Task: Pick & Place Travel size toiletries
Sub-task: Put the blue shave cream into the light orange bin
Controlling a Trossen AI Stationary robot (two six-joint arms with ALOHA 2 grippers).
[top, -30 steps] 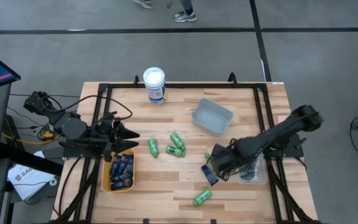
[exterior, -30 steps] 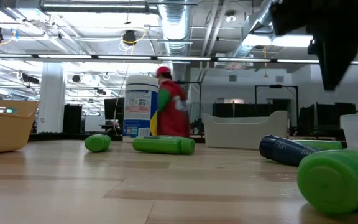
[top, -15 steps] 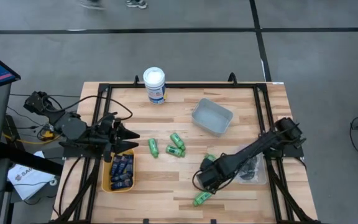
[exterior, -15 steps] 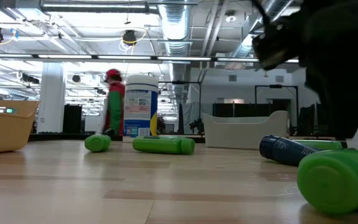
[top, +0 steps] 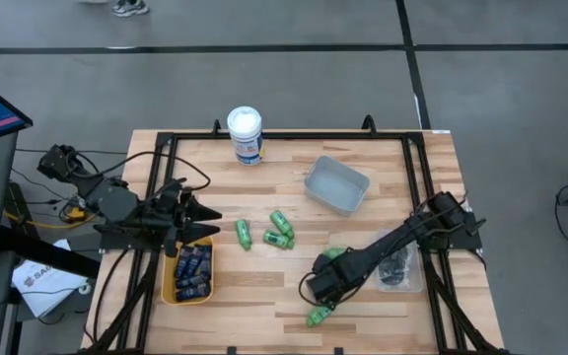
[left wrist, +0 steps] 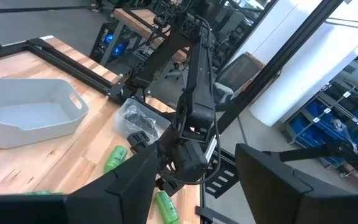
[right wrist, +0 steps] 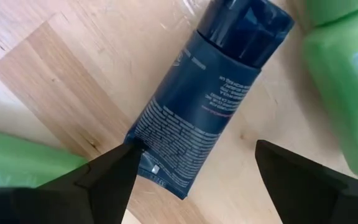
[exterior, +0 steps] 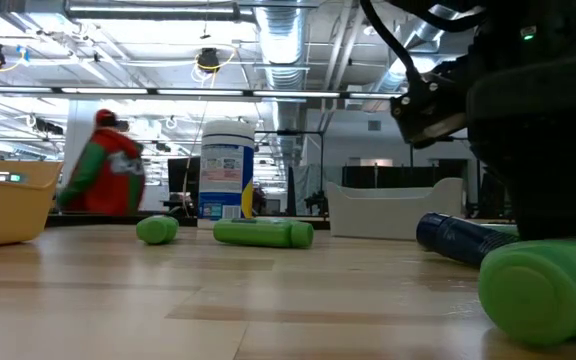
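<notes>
A flat dark navy tube (right wrist: 211, 93) lies on the wooden table beside two green bottles (right wrist: 347, 81) (right wrist: 17, 165). My right gripper (right wrist: 197, 171) points down over its crimped end, open, one finger on either side, touching nothing that shows. In the high view my right gripper (top: 321, 286) hides the tube. More green bottles (top: 279, 229) lie mid-table, and another one (top: 320, 316) lies near the front edge. My left gripper (top: 203, 219) waits open above the yellow bin (top: 171, 286), which holds navy tubes.
A grey bin (top: 336, 184) sits at the back right. A clear container (top: 399, 268) with dark tins is beside my right arm. A white canister (top: 246, 135) stands at the far edge. A person in red (exterior: 103, 175) walks in the room behind.
My right gripper has come down and moved toward the table's near left, from beside the navy tube to right over it, so it now covers the tube in the high view. The person in red has walked leftward in the background.
</notes>
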